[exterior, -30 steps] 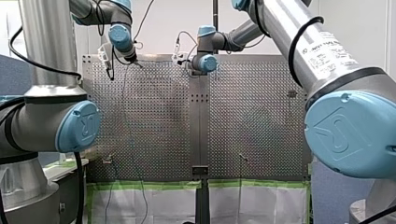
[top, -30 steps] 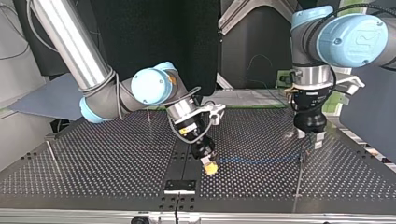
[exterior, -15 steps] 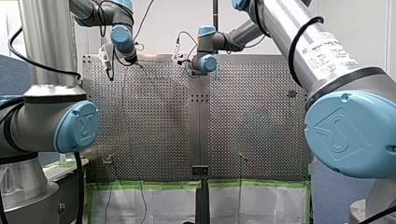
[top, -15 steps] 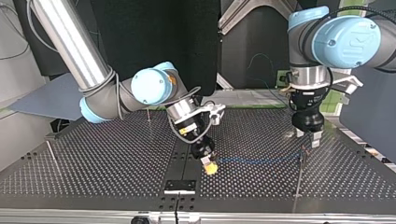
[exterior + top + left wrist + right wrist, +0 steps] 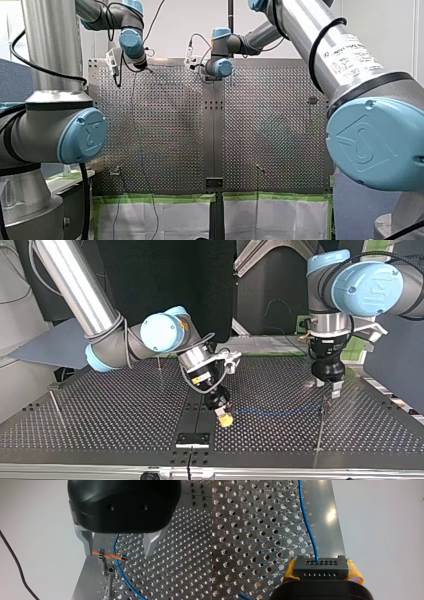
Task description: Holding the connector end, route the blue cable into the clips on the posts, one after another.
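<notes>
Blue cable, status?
Right end effector shut on the connector, blue cable running out of it. Left end effector open, straddling the clip on its post, cable crossing the clip. Nothing seen in the way.

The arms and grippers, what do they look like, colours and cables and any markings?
Both arms are silver tubes with light blue joint caps. My right arm carries a white printed label and a looped black cable; my left arm also has a black cable. My left gripper has a rounded black body and two metal fingers; my right gripper is black with yellow pads.
</notes>
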